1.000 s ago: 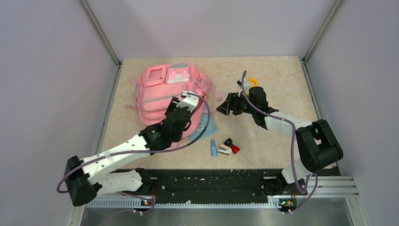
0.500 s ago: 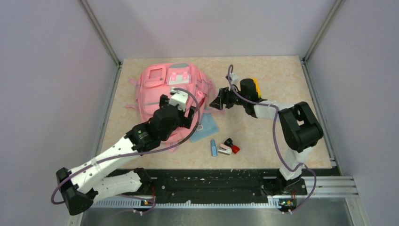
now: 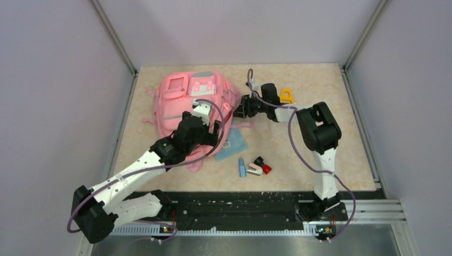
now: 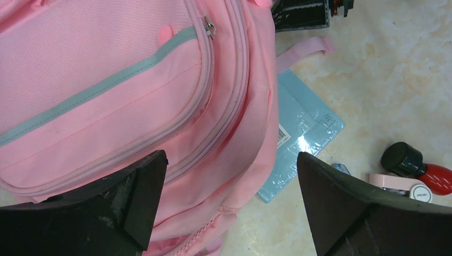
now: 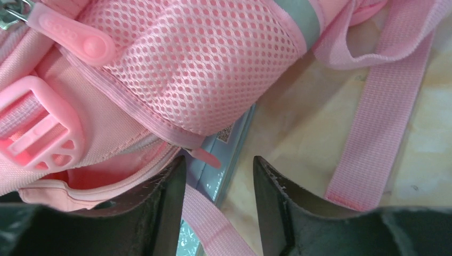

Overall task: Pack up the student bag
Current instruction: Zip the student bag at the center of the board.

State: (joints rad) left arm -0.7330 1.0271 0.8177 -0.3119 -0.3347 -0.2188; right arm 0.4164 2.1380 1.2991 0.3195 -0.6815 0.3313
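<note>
1. Pink fabric makes up the student bag [image 3: 178,104], which lies flat and front up on the far left part of the beige marbled table [image 3: 320,154]. Pale grey-mint stripes cross its front pockets, and a white-pink patch sits near its far end.
2. The right wrist view shows its mesh side pocket [image 5: 186,64], a pink plastic buckle [image 5: 37,128] and flat webbing straps [image 5: 373,133] trailing on the table. The zip under the pocket seems to gape a little.
3. The left gripper [image 4: 229,160] hovers above the bag's near right corner, fingers spread wide and holding nothing. The left arm [image 3: 133,168] crosses over the bag's near edge.
4. The right gripper [image 5: 219,165] is at the bag's right side with its fingers part-way apart. A small pink zip tab [image 5: 205,156] lies between them; whether either finger touches it I cannot tell.
5. A light-blue booklet [image 4: 306,133] lies partly under the bag's right edge.
6. Near the booklet, apart from the bag, lie 3 small things: a light-blue tube [image 3: 242,167], a pink-and-white case [image 4: 400,184] and a red item [image 4: 421,165] with a black cap.
7. A yellow object [image 3: 287,95] sits on the far side of the right arm.
8. The booklet carries a white barcode label [image 4: 282,136]. The print on the case is too small to read.
</note>
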